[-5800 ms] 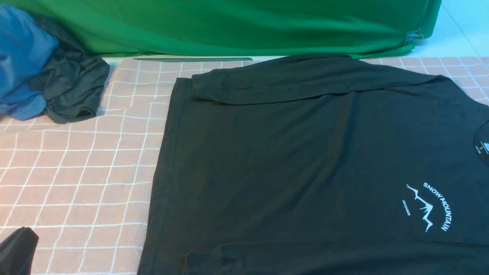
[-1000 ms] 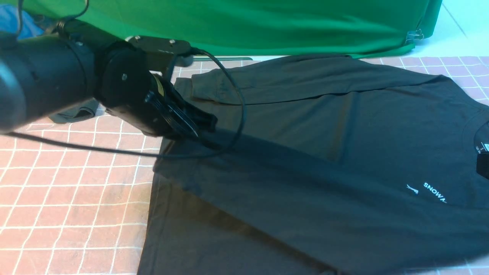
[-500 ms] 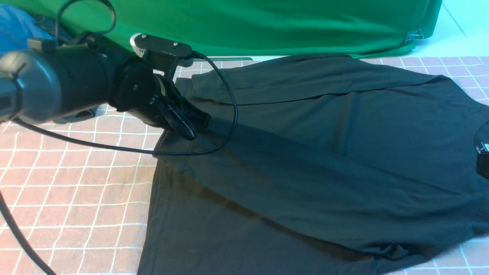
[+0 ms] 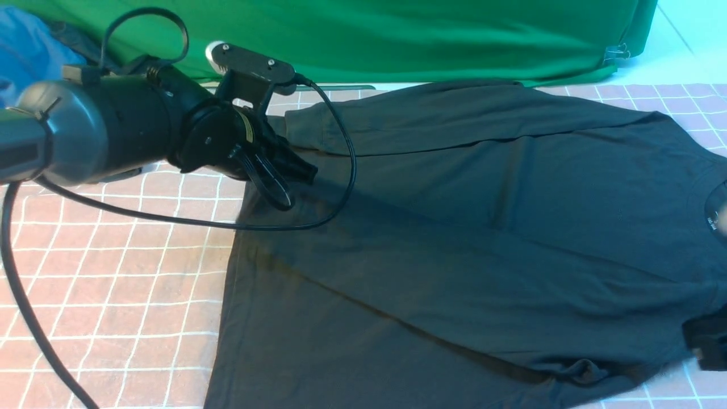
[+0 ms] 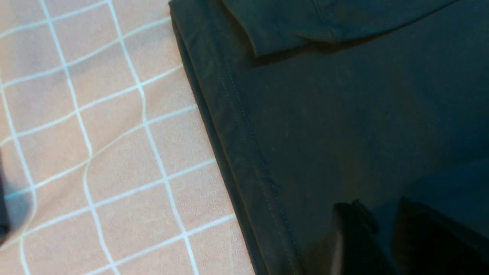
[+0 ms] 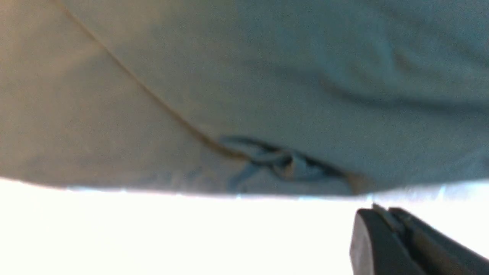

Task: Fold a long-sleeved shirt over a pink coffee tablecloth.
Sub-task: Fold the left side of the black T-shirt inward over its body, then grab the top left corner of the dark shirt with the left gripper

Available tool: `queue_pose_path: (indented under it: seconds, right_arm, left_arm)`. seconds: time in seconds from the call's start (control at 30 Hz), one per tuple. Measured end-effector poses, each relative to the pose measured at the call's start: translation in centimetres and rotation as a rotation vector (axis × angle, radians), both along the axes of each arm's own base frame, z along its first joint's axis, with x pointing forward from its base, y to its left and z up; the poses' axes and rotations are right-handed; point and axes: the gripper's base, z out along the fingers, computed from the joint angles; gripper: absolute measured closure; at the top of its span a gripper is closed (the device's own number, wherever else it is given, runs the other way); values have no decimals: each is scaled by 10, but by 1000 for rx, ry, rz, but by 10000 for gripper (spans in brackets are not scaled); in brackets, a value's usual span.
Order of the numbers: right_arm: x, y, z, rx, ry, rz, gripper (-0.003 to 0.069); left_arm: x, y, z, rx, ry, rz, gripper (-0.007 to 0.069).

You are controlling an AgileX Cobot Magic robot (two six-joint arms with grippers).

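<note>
Beyond shirt (image 4: 454,227): green fabric (image 4: 397,40), blue garment (image 4: 28,51).

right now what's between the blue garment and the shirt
the left arm, seen in the front view, with gridded tablecloth below it

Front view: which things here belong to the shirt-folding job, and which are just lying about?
Job:
long-sleeved shirt
pink coffee tablecloth, under the shirt
left gripper, open near the shirt's hem

Lying about:
blue garment, far left
green fabric, along the back
</note>
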Motion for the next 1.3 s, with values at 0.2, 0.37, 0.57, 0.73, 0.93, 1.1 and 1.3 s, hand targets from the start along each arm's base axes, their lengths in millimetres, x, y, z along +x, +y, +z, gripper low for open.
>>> queue_pose_path:
  seconds: [0.2,0.37,0.57,0.73,0.93,1.1,1.3]
  right_arm:
    - [24,6,-35,-73,208,42,428]
    - [40,15,-59,-66,292,118,321]
    - [59,23,-84,-44,319,128,308]
    - [68,25,-97,-48,312,124,300]
    - [79,26,-103,-55,247,114,253]
    - [85,27,-114,-71,270,135,289]
    - [85,28,-114,-78,278,172,584]
  left_arm:
    - [-11,5,2,-63,108,143,265]
    - [-29,5,12,-168,237,228,326]
    - [-48,0,20,-256,339,217,515]
    - [-59,0,26,-282,355,193,607]
    - [-62,0,30,-304,358,193,612]
    - [-64,-3,30,-343,379,195,611]
    - [-65,-4,30,-346,391,189,611]
